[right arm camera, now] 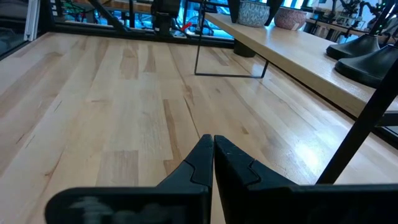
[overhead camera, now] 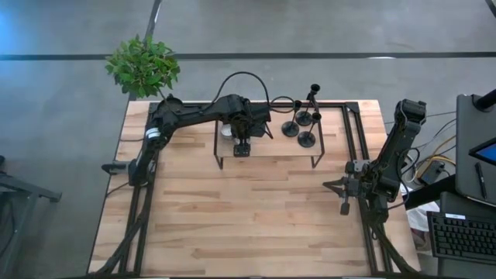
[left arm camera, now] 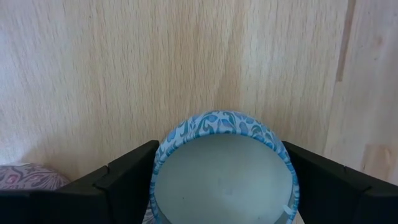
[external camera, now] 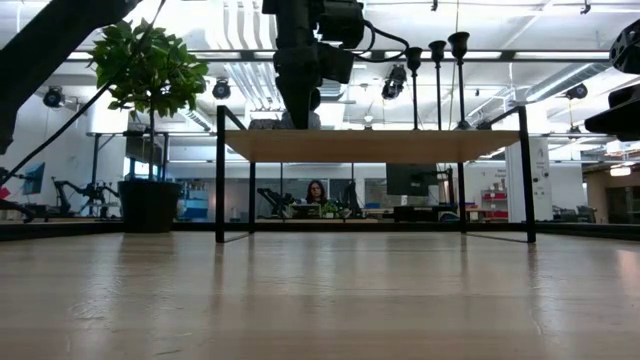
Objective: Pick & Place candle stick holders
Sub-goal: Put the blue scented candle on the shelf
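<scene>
Three black candle stick holders (overhead camera: pixel 302 128) stand on their disc bases at the right end of a small raised wooden shelf (overhead camera: pixel 279 149); they also show in the low view (external camera: pixel 437 75). My left gripper (overhead camera: pixel 242 149) points down over the shelf's left part, shut on a round tealight candle with a blue-patterned wall (left arm camera: pixel 224 177), not on a holder. My right gripper (overhead camera: pixel 345 208) is shut and empty, over the table's right side, and shows in its own wrist view (right arm camera: pixel 213 152). My left gripper pinches the tealight candle's round side wall (left arm camera: pixel 163 171) between its two fingers, one finger (left arm camera: pixel 121 183) on each side. The fingers come from above, pointing down. The candle sits level with its top up; whether it stands on the shelf or hangs just above it, I cannot tell.
A pink-patterned candle (left arm camera: pixel 25 177) lies beside my left fingers. A potted plant (overhead camera: pixel 143 66) stands at the table's far left corner. A keyboard (overhead camera: pixel 461 236) lies off the table's right edge.
</scene>
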